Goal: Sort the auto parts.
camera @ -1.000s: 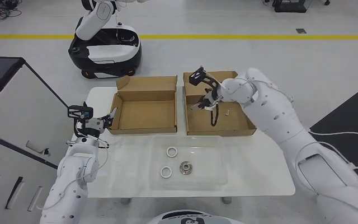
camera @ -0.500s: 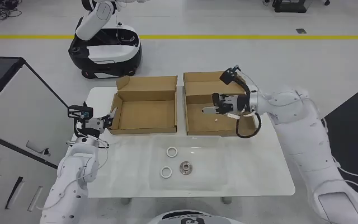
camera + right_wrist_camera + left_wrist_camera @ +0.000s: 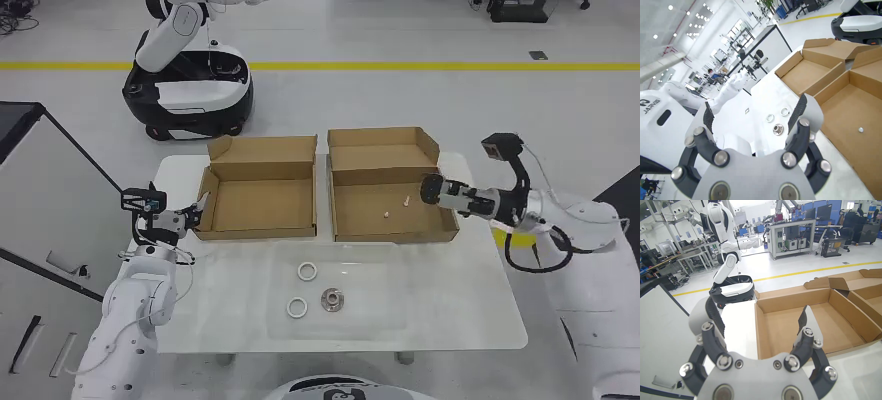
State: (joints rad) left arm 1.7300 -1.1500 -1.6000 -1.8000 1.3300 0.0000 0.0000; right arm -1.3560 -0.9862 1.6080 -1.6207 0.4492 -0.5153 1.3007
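Two white rings (image 3: 308, 270) (image 3: 297, 307) and a metal flanged part (image 3: 331, 298) lie on the white table in front of two open cardboard boxes. The left box (image 3: 260, 205) holds nothing. On the floor of the right box (image 3: 370, 225) lie two small pale parts (image 3: 386, 213) (image 3: 406, 199). My right gripper (image 3: 428, 189) hovers at that box's right wall, open and holding nothing. Its wrist view shows the open right gripper (image 3: 755, 106), the rings (image 3: 784, 111) and the metal part (image 3: 778, 130). My left gripper (image 3: 200, 208) is open beside the left box's left wall.
A transparent sheet (image 3: 390, 300) covers the table's middle under the loose parts. Another white robot on a dark base (image 3: 190, 90) stands on the floor behind the table. A dark-framed panel (image 3: 30, 130) stands left of the table.
The right arm has drawn back from over the right box to the box's right wall. A small pale part now lies on the box floor where it had been. The left arm is still.
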